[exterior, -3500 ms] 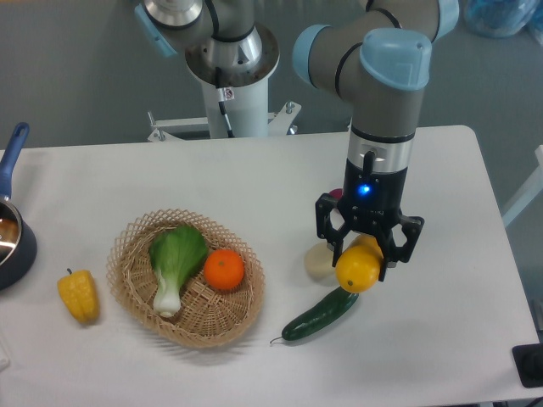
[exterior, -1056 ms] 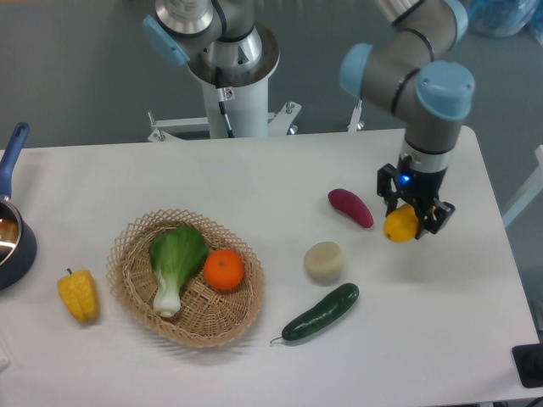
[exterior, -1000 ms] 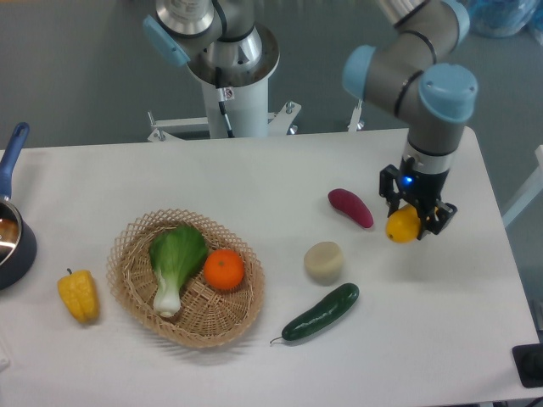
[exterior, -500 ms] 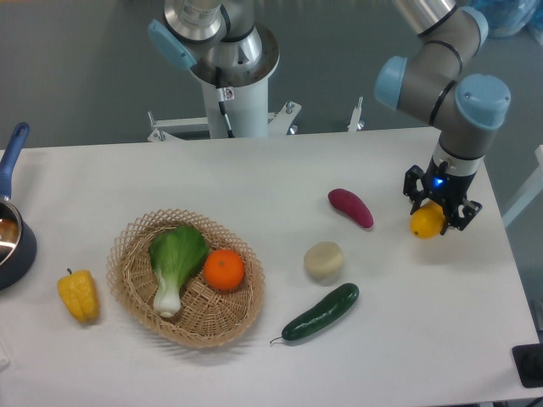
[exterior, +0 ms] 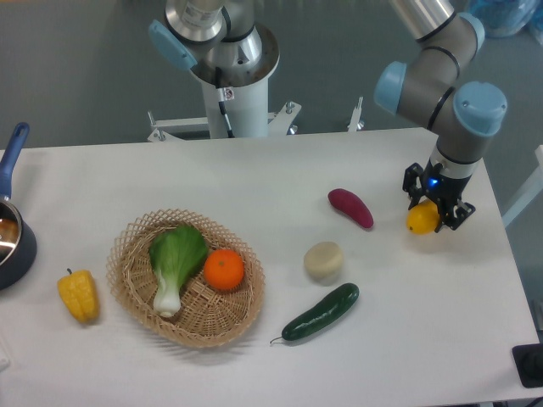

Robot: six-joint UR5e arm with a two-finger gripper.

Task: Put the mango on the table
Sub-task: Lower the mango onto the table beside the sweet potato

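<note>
Over the right side of the white worktop [exterior: 254,178] the claw [exterior: 437,206] is closed around the yellow mango [exterior: 422,220], while the purple sweet potato [exterior: 351,208], a pale round piece [exterior: 324,261], the cucumber [exterior: 321,313] and the basket [exterior: 136,280] with an orange [exterior: 224,269] lie to its left.

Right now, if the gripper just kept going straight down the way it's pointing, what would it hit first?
Probably bare table. The gripper points down, shut on the mango, with nothing else visible beneath it; the mango would touch first. How far above the surface it is isn't clear from this view.
</note>
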